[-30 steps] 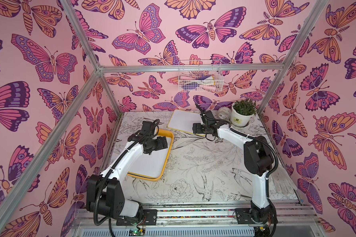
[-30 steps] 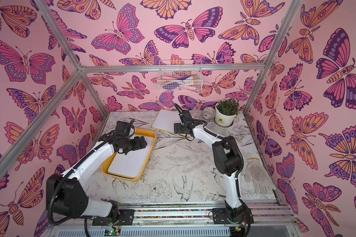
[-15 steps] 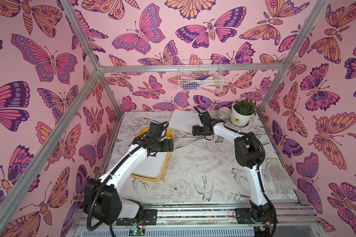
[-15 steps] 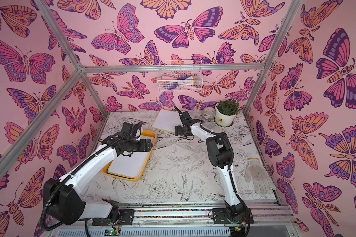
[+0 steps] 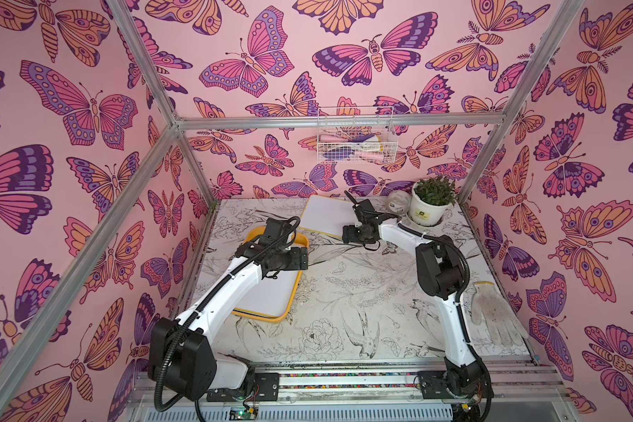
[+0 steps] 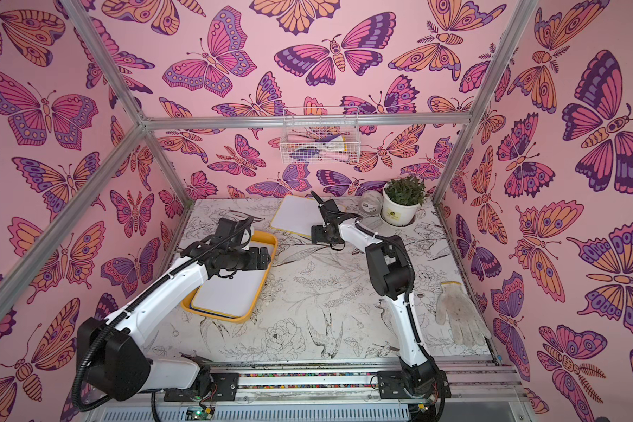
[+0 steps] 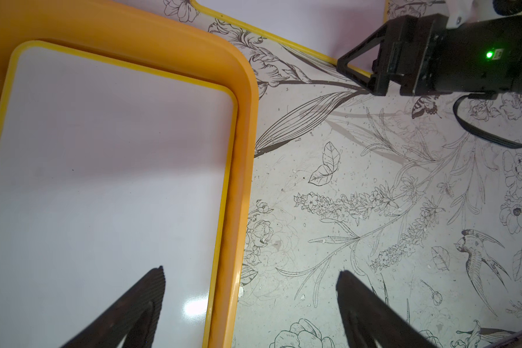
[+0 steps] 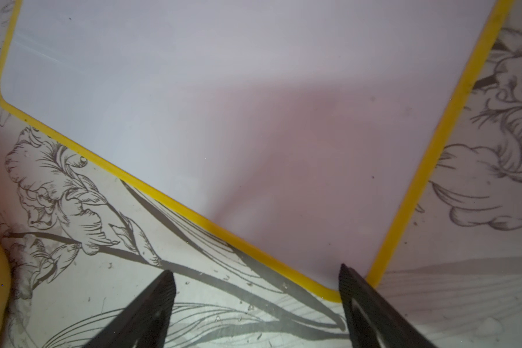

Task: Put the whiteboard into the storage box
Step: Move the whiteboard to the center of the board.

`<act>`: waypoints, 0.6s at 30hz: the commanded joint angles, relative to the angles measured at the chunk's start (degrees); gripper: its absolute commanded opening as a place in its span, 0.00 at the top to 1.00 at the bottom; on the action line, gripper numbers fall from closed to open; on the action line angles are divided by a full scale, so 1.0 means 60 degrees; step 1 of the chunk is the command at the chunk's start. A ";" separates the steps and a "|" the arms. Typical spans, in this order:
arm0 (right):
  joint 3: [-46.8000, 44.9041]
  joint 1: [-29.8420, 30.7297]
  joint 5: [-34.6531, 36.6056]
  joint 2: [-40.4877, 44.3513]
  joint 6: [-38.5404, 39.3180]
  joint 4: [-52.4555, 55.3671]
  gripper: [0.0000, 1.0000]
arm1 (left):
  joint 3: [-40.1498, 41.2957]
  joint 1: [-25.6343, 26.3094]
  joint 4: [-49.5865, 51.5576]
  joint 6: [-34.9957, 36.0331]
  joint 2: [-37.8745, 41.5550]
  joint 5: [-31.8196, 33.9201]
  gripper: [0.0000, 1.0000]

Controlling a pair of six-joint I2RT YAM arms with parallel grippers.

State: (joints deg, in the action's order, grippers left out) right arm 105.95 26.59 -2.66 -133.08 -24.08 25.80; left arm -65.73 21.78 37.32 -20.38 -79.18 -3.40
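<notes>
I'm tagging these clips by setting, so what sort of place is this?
Probably a robot test booth, not a home: a metal frame with butterfly-print walls, two arms fixed to a rail, and props like a whiteboard and plant.

The storage box [image 7: 243, 180], a shallow yellow-orange tray with rounded corners, lies flat on the left of the bench. A white, yellow-edged whiteboard [image 7: 109, 180] lies flat inside it, filling most of its floor. A second whiteboard [image 8: 238, 90] of the same look lies flat towards the bench's back, near the box and seemingly not touching it.
</notes>
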 commanded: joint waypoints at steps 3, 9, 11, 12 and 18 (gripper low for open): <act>-0.1068 0.0071 -0.0387 0.0544 -0.1077 0.0860 0.15 | 0.0158 0.0047 -0.0030 0.0103 0.0276 0.0178 0.09; -0.2337 0.0276 -0.0724 0.1333 -0.2057 0.0798 0.19 | 0.0175 0.0006 -0.0026 0.0079 0.0364 0.0255 0.09; -0.3047 0.0431 -0.0786 0.1742 -0.2511 0.0586 0.20 | 0.0187 -0.0008 -0.0026 0.0061 0.0392 0.0281 0.09; -0.3573 0.0574 -0.0702 0.2052 -0.2809 0.0372 0.20 | 0.0175 -0.0023 -0.0025 0.0057 0.0393 0.0274 0.09; -0.7055 0.2292 -0.0172 0.4134 -0.5150 -0.1793 0.20 | 0.0203 -0.0236 -0.0023 -0.0045 0.0389 0.0261 0.08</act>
State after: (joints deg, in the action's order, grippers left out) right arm 70.48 35.05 -3.86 -110.02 -44.88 15.75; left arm -65.63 21.23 37.32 -20.43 -77.95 -2.94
